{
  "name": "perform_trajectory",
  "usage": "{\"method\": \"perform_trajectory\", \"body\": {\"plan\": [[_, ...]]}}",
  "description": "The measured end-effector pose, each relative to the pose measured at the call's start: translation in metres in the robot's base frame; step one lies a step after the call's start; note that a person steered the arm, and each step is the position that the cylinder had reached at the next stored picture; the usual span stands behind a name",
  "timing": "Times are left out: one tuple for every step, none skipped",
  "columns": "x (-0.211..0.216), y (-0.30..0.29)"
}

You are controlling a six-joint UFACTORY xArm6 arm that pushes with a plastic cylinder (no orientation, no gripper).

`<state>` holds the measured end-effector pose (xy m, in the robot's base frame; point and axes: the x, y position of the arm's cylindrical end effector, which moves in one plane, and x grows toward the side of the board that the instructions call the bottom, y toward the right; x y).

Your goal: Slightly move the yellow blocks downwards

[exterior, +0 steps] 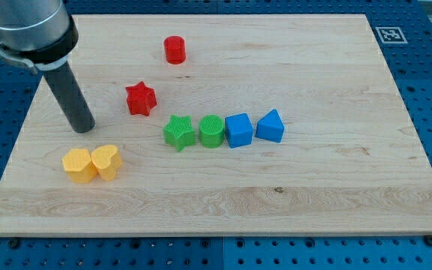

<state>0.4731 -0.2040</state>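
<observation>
Yellow blocks (91,163) touching, low left on desk (313,195); our tip (84,128) just behind them. We close in gently, sideways. Tool: jawless rod.

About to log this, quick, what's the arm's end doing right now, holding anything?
No gripper: my tip holds nothing, moving just behind the two yellow blocks, apart from them.

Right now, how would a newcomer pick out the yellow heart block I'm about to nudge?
Start at the wooden board and go to its lower left, in front of my tip. Two yellow blocks sit touching there. The yellow heart block is the right one, with a notched top, unlike the six-sided yellow block beside it.
</observation>
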Motion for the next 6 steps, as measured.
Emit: {"method": "perform_trajectory", "body": {"plan": [[0.02, 0.0], [0.025, 0.004], [0.036, 0.011], [0.045, 0.012], [0.046, 0.012], [0.028, 0.012]]}}
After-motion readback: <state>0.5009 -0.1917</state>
